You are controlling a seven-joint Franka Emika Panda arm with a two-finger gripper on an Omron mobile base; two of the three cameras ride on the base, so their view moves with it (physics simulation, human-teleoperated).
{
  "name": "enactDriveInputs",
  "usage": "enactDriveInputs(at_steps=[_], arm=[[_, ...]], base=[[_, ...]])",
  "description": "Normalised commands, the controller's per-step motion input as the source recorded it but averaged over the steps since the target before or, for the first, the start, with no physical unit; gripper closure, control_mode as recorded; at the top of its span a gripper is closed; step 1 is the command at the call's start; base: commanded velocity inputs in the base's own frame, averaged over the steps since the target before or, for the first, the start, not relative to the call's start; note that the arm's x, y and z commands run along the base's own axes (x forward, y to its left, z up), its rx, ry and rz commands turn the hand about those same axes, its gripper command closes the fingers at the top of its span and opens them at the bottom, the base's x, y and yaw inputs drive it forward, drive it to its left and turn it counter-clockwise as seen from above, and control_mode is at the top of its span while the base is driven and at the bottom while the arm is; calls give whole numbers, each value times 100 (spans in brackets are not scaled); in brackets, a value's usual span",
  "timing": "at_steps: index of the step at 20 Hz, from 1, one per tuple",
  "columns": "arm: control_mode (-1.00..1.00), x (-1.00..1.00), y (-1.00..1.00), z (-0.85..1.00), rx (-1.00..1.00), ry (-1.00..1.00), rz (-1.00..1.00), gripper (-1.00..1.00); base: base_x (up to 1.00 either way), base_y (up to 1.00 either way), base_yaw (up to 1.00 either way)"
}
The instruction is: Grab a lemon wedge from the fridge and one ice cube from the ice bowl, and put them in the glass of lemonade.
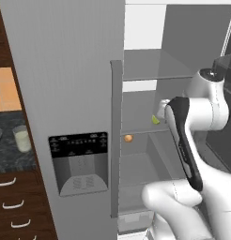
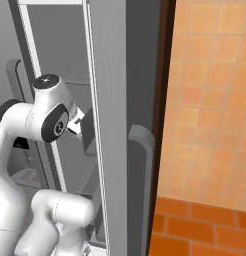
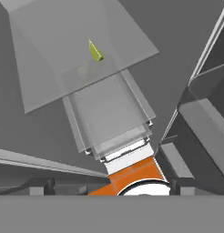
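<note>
Lemon wedge (image 1: 155,120) sits on a glass shelf (image 1: 136,112) inside the open right half of the fridge (image 1: 65,70), untouched. You have the arm reaching into the compartment at that shelf's height, the hand just beside the wedge in the left base view, no contact visible. Tool jaws stand wide apart, holding nothing.

Progress, as I judge it: early. Fridge door is open, so access is done. Still left: grasp the wedge, carry it out, drop it in the glass of lemonade (image 1: 22,139), then fetch one ice cube and add that too.

View differences:
- Left base view gives you the glass on the dark desk (image 1: 9,157) left of the fridge, well apart from the arm, plus a pale curved edge at the frame's left border that may be the ice bowl; too little shows to tell. It also shows a small orange fruit (image 1: 128,138) on the level below the wedge.
- Hand view shows the wedge (image 3: 95,51) standing on the clear shelf, ahead of the tool, nothing between.
- Right base view shows the open door's (image 2: 115,125) edge and handle, and an orange tiled wall (image 2: 210,100); the door edge hides only the far end of the hand.
</note>
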Motion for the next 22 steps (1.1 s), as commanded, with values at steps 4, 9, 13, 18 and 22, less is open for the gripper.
enactDriveInputs(at_steps=[4,9,13,18,22], arm=[[-100,46,-15,-24,3,18,1,-100],[-100,14,7,-23,-2,-30,8,-100],[-100,10,1,-50,-7,-16,8,-100],[-100,61,7,-18,-20,12,9,-100],[-100,88,0,-34,-10,6,16,-100]], base=[[0,0,0],[0,0,0],[0,0,0],[0,0,0],[0,0,0]])
